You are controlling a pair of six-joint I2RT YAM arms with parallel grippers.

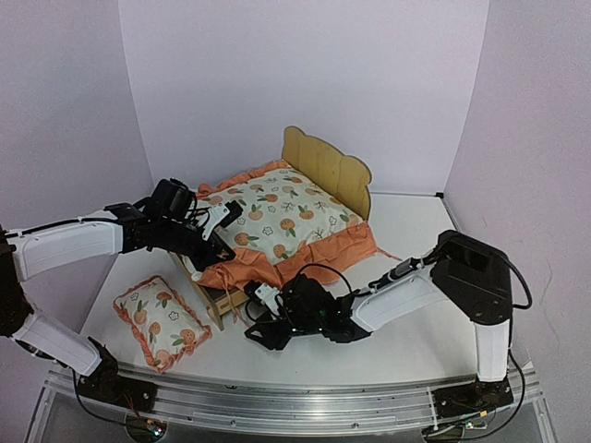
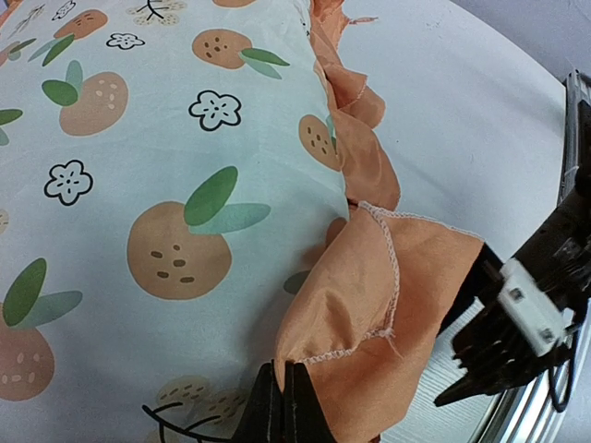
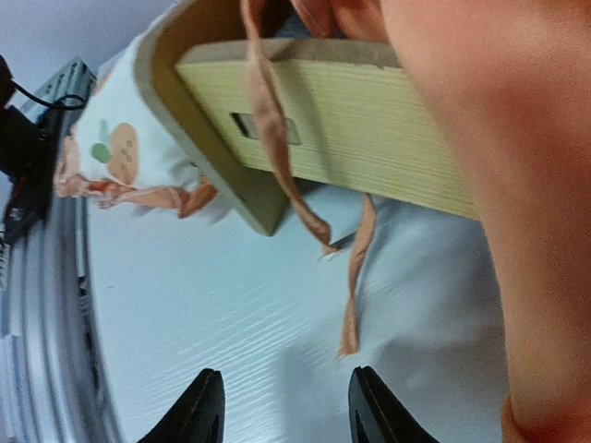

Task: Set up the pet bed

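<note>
The pet bed stands mid-table, its plywood headboard (image 1: 325,166) at the back and its low footboard (image 1: 216,301) at the front. The fruit-print mattress cushion (image 1: 277,217) lies on it, with the orange ruffle (image 1: 242,273) hanging over the front corner. My left gripper (image 1: 222,249) is shut on that ruffle (image 2: 388,314) at the cushion's corner; its fingertips (image 2: 282,406) pinch the fabric fold. My right gripper (image 1: 259,332) is open and empty, low over the table in front of the footboard. In the right wrist view, the gripper (image 3: 288,406) faces the bed's side rail (image 3: 369,120) and two dangling orange ties (image 3: 355,277).
The small fruit-print pillow (image 1: 162,323) lies on the table at the front left, also in the right wrist view (image 3: 102,157). The right arm's gripper (image 2: 517,323) shows close beside the ruffle. White walls enclose the table; a metal rail (image 1: 277,406) runs along the near edge.
</note>
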